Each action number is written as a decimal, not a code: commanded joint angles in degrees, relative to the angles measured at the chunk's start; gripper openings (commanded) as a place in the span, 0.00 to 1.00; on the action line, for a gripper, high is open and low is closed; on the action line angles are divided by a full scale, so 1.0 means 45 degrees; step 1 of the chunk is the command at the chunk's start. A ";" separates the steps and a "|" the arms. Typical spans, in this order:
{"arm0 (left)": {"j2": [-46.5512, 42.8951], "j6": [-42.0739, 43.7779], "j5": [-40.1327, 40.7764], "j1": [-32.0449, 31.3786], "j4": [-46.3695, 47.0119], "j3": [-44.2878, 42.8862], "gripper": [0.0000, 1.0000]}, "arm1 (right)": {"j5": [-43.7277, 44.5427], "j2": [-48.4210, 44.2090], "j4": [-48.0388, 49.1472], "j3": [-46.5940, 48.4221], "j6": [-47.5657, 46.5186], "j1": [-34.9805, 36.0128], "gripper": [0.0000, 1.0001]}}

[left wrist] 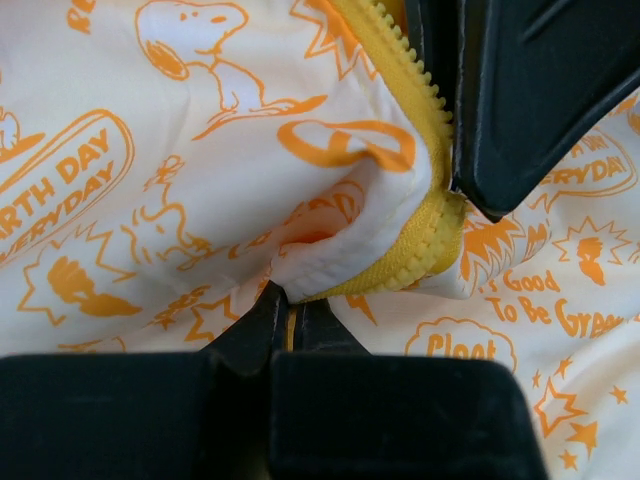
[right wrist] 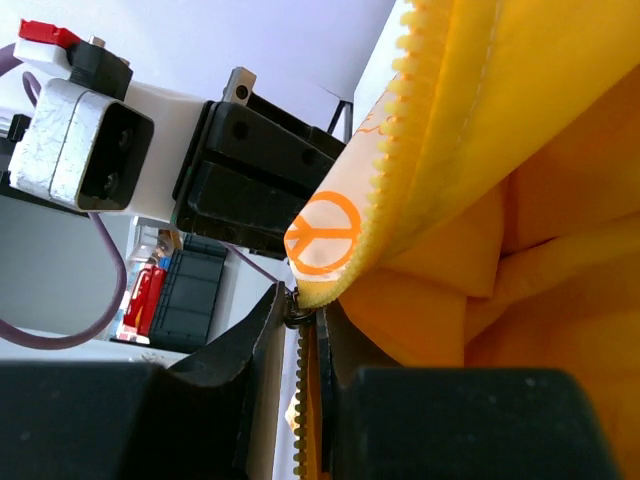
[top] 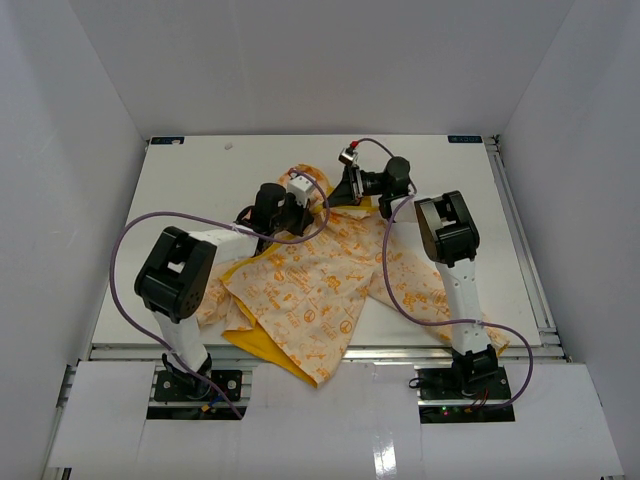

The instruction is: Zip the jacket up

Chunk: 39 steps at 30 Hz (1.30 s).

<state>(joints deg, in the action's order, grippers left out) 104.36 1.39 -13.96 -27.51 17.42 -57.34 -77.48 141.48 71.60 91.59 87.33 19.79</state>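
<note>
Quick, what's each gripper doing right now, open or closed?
Left gripper: closed, pinching the jacket by its zipper.
Right gripper: closed on the zipper.

The top camera gives me bright, even, diffuse light: white walls (top: 320, 60), a pale table (top: 200, 190), soft shadows only around the jacket (top: 310, 290), and a glare streak on the near ledge (top: 385, 462). My left wrist view is sharp and well lit on the print. My right wrist view is backlit, its background washed out and the nearest yellow cloth blurred.

A lab robot cell; white panel walls (top: 60, 150) box in a rail-edged table (top: 200, 180).
</note>
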 commanded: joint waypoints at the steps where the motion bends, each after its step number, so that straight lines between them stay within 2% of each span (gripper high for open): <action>1: -0.0742 -0.0878 0.0842 0.0038 -0.0346 0.0677 0.00 | -0.0048 -0.0220 0.5166 0.0628 -0.0037 -0.0480 0.08; 8: -0.1665 -0.1655 0.1404 0.0038 -0.1072 0.1353 0.00 | 0.0728 -0.0655 0.0027 0.0447 -0.3618 -0.1171 0.08; 11: -0.1892 -0.1741 0.1243 0.0038 -0.1091 0.1617 0.00 | 0.1277 -0.1047 -0.2856 0.0348 -0.6725 -0.1232 0.08; 13: -0.1999 -0.1812 0.1208 0.0038 -0.1192 0.1706 0.00 | 0.1911 -0.1527 -0.5525 0.0214 -0.9182 -0.1233 0.08; 15: -0.2000 -0.1983 0.1344 0.0038 -0.1637 0.1536 0.00 | 0.3412 -0.1974 -0.8829 0.0560 -1.1889 -0.1194 0.08; 17: -0.2025 -0.2150 0.1571 0.0038 -0.2423 0.1368 0.00 | 0.4162 -0.2289 -1.1855 0.0936 -1.3740 -0.1210 0.08; 28: -0.3241 -0.2831 0.3612 0.0058 -0.3747 0.1935 0.00 | 0.3999 -0.1349 -1.2532 0.2831 -1.3464 -0.2240 0.08; 39: -0.3844 -0.3110 0.4442 0.0300 -0.4323 0.1769 0.00 | 0.3757 -0.1057 -1.2532 0.3868 -1.2864 -0.3553 0.08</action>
<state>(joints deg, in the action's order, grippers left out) 91.06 -12.16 0.09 -27.97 5.95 -50.46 -65.38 135.90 12.56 103.51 29.62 10.49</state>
